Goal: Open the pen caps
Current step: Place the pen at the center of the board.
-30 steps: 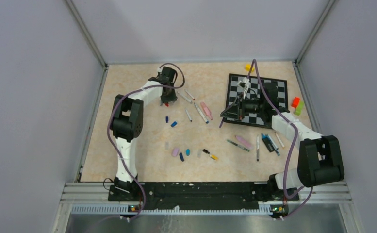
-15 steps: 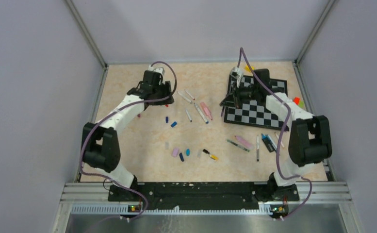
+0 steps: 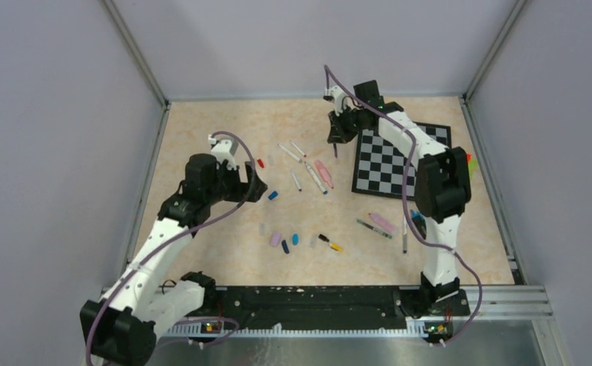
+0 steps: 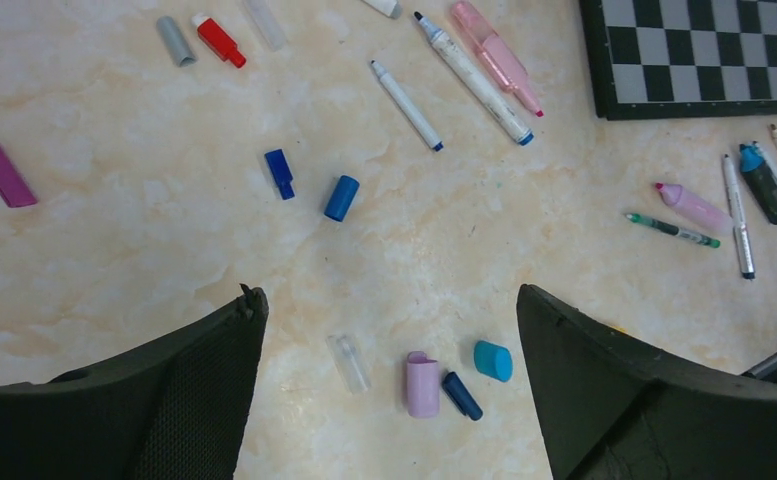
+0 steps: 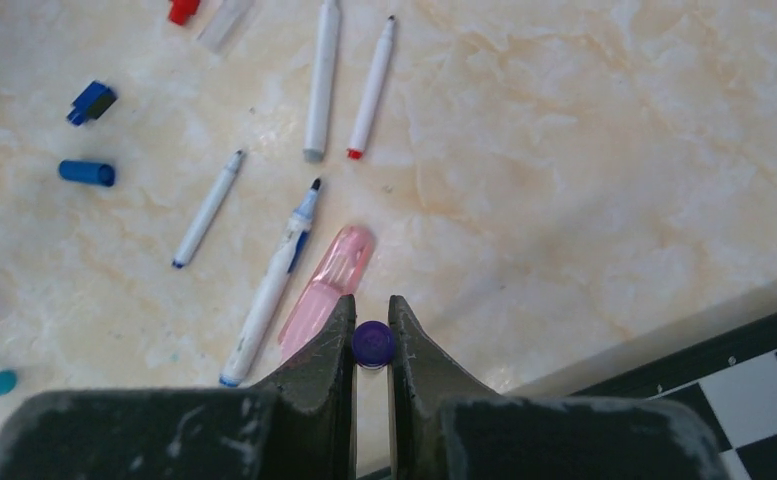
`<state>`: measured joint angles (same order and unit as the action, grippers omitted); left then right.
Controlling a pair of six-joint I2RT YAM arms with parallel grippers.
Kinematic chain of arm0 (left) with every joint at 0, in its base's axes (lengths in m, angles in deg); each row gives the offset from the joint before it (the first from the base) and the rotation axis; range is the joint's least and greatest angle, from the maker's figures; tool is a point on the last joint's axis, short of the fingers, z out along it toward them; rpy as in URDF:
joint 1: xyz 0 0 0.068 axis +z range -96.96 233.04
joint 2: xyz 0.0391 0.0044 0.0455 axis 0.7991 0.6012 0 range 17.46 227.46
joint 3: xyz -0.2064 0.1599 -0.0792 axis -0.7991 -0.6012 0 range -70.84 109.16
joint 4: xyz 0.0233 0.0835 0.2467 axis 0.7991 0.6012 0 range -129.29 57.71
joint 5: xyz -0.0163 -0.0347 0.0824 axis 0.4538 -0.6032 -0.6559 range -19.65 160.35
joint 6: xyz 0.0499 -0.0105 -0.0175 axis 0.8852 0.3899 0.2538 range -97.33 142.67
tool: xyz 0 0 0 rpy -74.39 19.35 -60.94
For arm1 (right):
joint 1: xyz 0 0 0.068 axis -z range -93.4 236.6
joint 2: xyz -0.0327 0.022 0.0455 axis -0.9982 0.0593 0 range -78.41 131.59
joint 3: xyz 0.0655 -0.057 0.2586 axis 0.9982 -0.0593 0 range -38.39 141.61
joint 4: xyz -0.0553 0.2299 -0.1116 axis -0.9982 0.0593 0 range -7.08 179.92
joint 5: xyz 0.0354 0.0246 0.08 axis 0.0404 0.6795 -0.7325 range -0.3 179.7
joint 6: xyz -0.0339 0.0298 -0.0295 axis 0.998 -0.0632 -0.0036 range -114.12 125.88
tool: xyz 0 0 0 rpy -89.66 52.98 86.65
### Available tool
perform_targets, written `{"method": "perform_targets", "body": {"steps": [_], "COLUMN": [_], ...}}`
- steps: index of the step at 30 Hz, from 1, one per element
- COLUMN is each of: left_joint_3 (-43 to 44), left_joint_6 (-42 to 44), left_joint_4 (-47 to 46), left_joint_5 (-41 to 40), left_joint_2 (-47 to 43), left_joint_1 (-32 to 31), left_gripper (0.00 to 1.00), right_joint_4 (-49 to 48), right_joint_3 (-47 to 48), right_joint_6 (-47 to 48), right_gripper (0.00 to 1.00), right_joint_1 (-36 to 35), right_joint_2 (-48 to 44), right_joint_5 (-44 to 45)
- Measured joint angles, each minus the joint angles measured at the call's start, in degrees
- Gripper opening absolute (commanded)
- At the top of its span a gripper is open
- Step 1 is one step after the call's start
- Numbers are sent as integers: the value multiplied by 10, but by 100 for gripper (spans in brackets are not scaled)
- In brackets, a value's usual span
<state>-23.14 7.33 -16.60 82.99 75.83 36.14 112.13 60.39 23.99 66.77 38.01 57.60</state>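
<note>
Right jaws pinched a purple pen [image 5: 372, 343] end-on above the bench [image 5: 564, 150], probably carrying it away to set it down. Left jaws gaped wide and empty over loose pen caps [image 4: 341, 197] scattered mid-bench.

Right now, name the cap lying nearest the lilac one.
The navy cap, right beside the lilac cap; the teal cap and clear cap lie farther off.

Beige marbled table [image 3: 201, 130]: scattered pens [image 3: 315, 177], pen caps [image 3: 273, 195], chessboard [image 3: 388, 175].
</note>
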Motion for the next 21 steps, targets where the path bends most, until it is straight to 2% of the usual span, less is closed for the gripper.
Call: {"method": "perform_targets", "body": {"steps": [6,11,16,21], "left_joint_3": [-68,-89,-90,-90], "left_joint_6": [-31,-49,-52,-51], "left_joint_4": [-5,-4,-4,-4], "left_joint_5": [-2,-14,-27,-42], "left_joint_2": [-130,-178,-187,-187], "left_joint_1": [0,0,0,0], "left_gripper": [98,98,98,98], "right_joint_4": [54,96,109,91], "right_joint_3": [157,279,340,356], "right_joint_6": [4,8,8,7], "right_gripper": [0,0,3,5], "right_joint_1": [-11,-14,-26,-48], "right_joint_2": [121,211,260,271], "right_joint_5": [53,88,116,143]}}
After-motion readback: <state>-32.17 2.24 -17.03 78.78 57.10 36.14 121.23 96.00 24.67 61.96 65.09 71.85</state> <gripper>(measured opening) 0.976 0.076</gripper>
